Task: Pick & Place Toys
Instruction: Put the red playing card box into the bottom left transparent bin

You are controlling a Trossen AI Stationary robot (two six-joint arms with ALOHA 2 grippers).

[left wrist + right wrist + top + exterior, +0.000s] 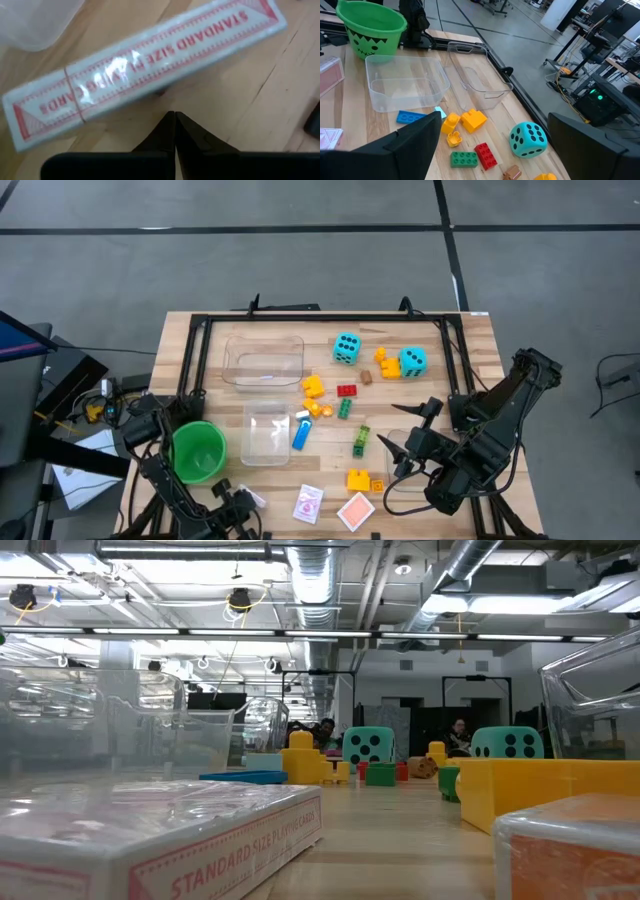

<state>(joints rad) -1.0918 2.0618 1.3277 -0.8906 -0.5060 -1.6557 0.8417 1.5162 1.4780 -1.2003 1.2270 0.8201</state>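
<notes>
Two cyan dice (347, 348) (412, 361) rest at the table's far side, with small bricks (345, 408) scattered between them and the near edge. A blue brick (301, 434) lies beside the smaller clear bin. Two red-and-white packs of playing cards (309, 503) (357, 511) lie flat near the front edge. My left gripper (175, 120) is shut at the near left, slanting down, its tips just short of the long side of a card pack (145, 65). My right gripper (502, 150) hangs open above the bricks at the right, with nothing between its fingers.
A large clear bin (262, 360) and a smaller one (266, 430) stand left of centre. A green cup (198, 450) stands at the near left beside my left arm. A black frame (320, 318) runs along the far edge and down both sides.
</notes>
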